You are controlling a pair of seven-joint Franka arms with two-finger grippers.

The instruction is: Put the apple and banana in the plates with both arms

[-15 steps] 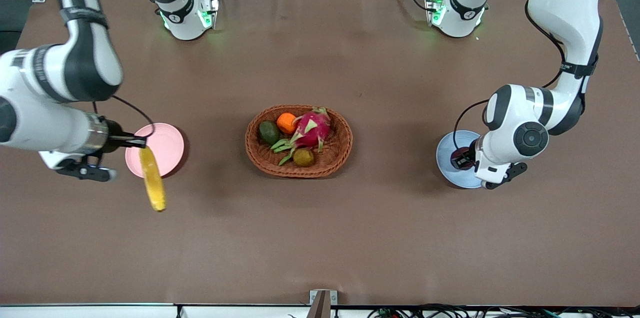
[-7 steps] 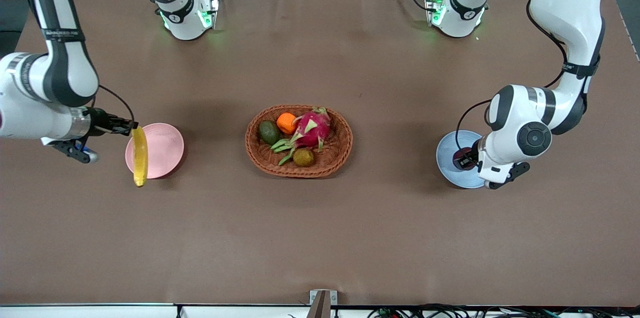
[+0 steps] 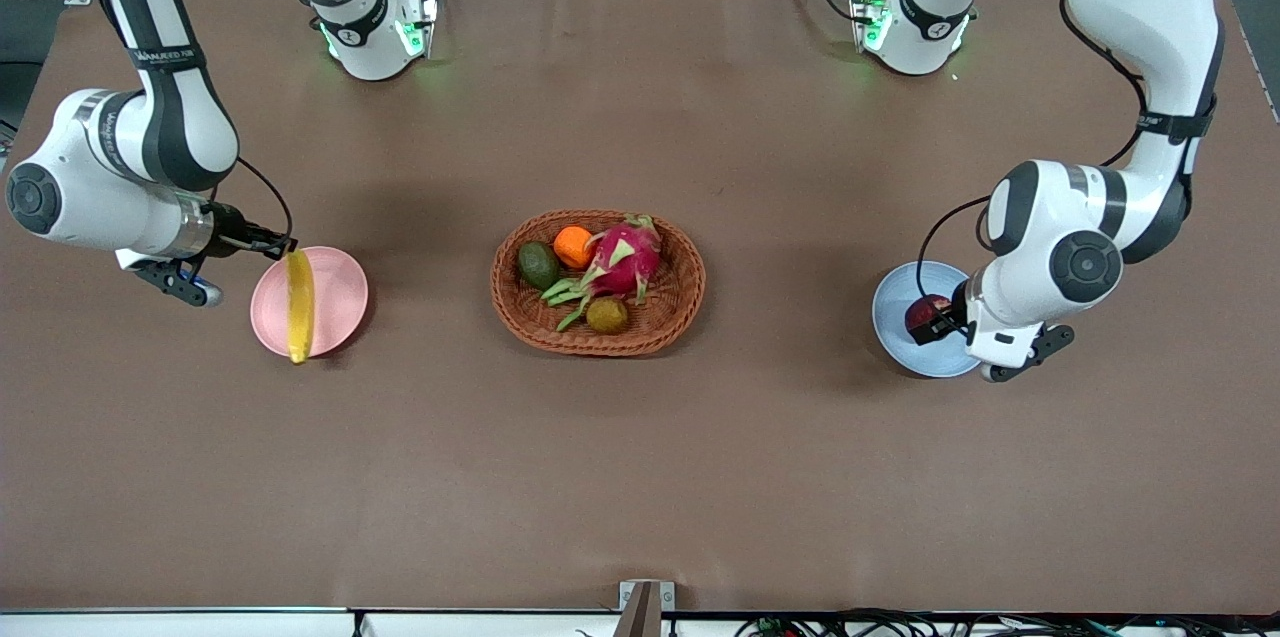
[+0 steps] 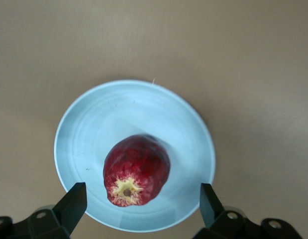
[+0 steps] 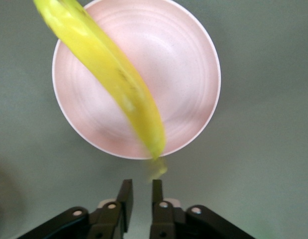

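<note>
Over the light blue round plate [image 3: 925, 320], the left claw [image 4: 139, 201] is standing wide open, so the dark red apple [image 4: 137, 170] is resting in it untouched. Over the pale pink round plate [image 5: 188, 59], the right claw [image 5: 140, 199] is gaping narrowly, gripping nothing; the long yellow banana [image 5: 114, 77] is still upright over that plate, its upper tip by the claw.

An oval brown wicker basket [image 3: 597, 282] stands in the middle of the brown worktop [image 3: 640, 477]. In it lie a magenta dragon fruit [image 3: 626, 257] with green scales, an orange fruit [image 3: 573, 246] touching it, a dark green avocado [image 3: 538, 265] at the end toward the right arm, and a small brownish round fruit [image 3: 607, 315] nearest to the front camera.
</note>
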